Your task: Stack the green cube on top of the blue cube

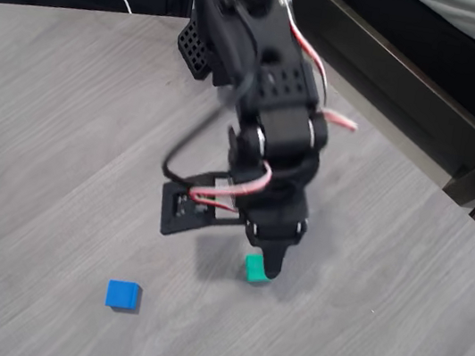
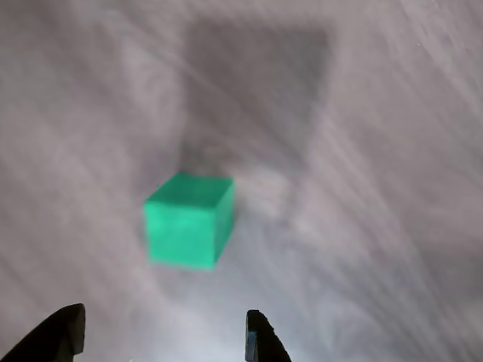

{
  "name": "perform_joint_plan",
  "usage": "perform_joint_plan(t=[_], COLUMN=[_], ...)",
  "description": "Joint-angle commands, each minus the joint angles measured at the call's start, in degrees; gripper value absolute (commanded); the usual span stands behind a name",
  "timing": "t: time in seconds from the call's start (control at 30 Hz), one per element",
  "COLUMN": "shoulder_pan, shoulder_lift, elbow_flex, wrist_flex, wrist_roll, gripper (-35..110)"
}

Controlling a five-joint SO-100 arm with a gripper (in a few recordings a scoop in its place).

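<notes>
Two cubes sit on the grey wood-grain desk [image 1: 64, 132]: the green cube [image 1: 255, 269] right of centre in the overhead view, the blue cube [image 1: 122, 294] lower left of it, well apart. Green cube rests flat on one face, no long axis, turned a bit askew in the wrist view [image 2: 188, 219] so one vertical edge points toward the camera's lower right. Blue cube is flat too, edges roughly square to the overhead frame. The black arm's gripper [image 1: 268, 257] hangs right over the green cube, partly covering it from above. Wrist view shows the jaws spread [image 2: 164, 340], nothing between them, cube just ahead of the tips, not touching. Wrist picture is blurred.
</notes>
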State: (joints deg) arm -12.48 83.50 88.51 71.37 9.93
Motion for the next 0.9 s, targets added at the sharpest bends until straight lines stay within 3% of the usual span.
perform_joint_plan(t=[0.0,0.6,0.67,0.77,0.87], shoulder_pan=[-0.4,-0.3,0.2,0.9,1.7], shoulder_lift=[-3.2,-15.4,-16.6,-18.3,-18.6], elbow_flex=[-3.8,-12.3,-13.1,-15.2,-16.4], wrist_flex=[-0.5,-1.1,-1.1,-0.2,1.1], wrist_roll=[0.3,0.4,0.4,0.4,0.4], gripper=[29,29,25,0,0])
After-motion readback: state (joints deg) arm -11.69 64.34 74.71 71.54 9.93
